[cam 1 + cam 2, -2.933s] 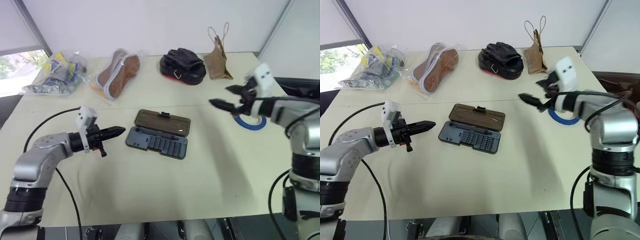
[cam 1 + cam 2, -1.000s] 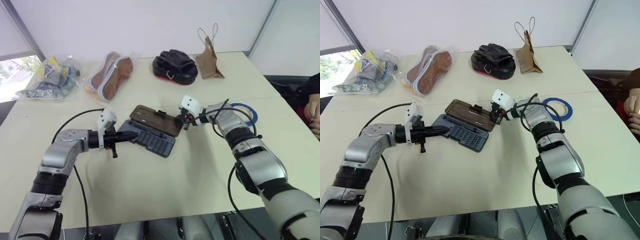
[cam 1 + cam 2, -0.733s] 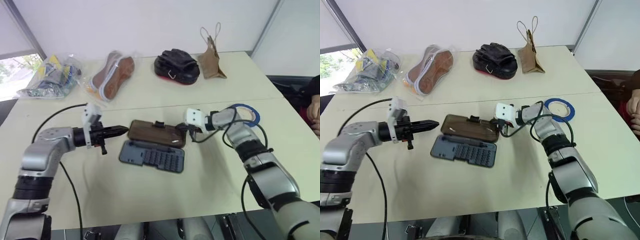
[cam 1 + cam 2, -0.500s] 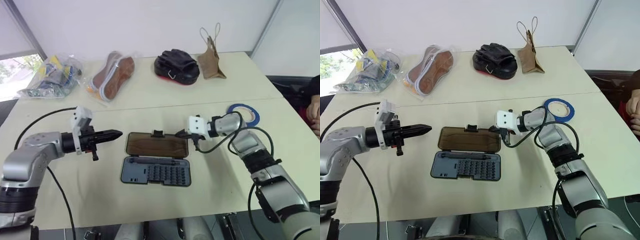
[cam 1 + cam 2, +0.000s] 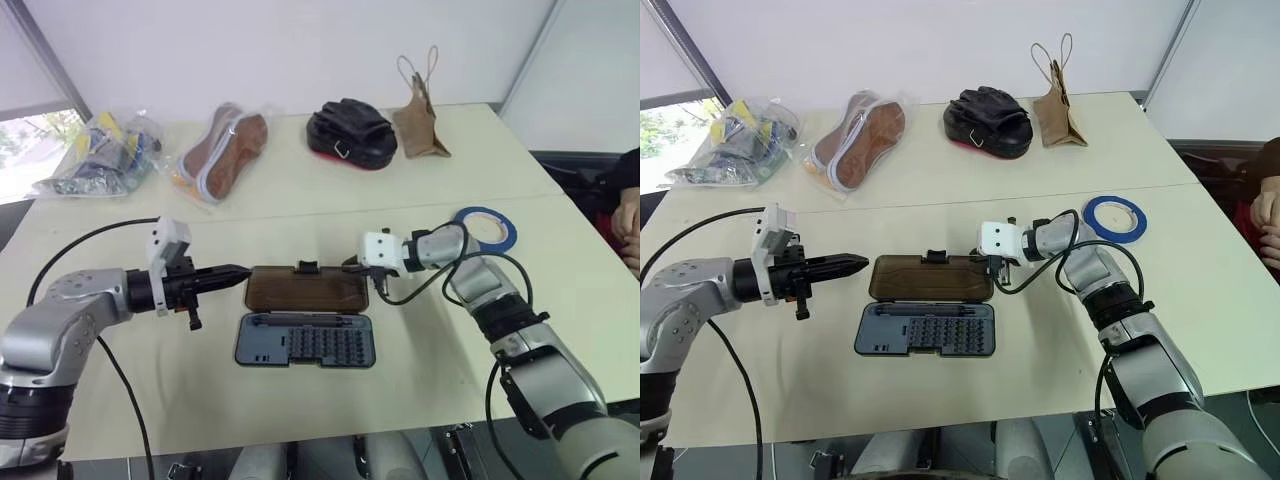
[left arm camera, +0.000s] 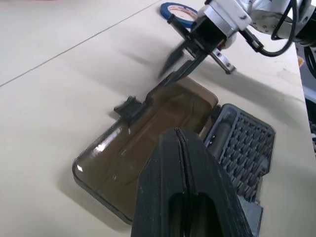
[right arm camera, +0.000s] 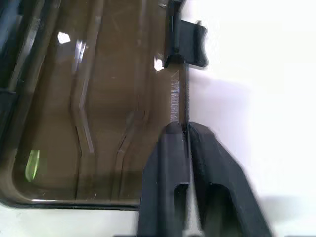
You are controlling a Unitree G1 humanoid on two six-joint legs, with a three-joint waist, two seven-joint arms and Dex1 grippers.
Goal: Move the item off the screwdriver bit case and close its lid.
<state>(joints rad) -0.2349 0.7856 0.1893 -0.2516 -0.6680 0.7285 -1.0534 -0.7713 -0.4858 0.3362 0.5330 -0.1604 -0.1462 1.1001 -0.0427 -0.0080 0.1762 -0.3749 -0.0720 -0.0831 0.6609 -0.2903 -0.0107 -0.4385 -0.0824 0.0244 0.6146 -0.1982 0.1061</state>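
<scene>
At the left of the head view your left gripper (image 5: 232, 271) has its two black fingers pressed together, the tip just beside the left end of the translucent smoky brown plastic lid (image 5: 305, 289). That lid lies flat open on the pale table (image 5: 420, 375), its small black latch tab (image 5: 306, 267) on the far edge, with the dark grey-blue tray of the screwdriver bit case (image 5: 305, 342) below it in the frame. At the lid's right end sits your right gripper (image 5: 355, 266); the lid's rim runs into the narrow slit between its jaws, which are nearly shut on it. The thin blue ring of tape (image 5: 490, 228) lies on the table at the right of the frame, well apart from the case, so only the closing is left.

Watch for the flat lid giving you no edge to lift: a push from either end may slide the whole light case instead of folding it. A one-corner lift could twist the hinge or leave the latch unseated.

Against the earliest frame, the case has gone from skewed to square with the table's near edge, and the right gripper has come from above the tape to the lid
</scene>
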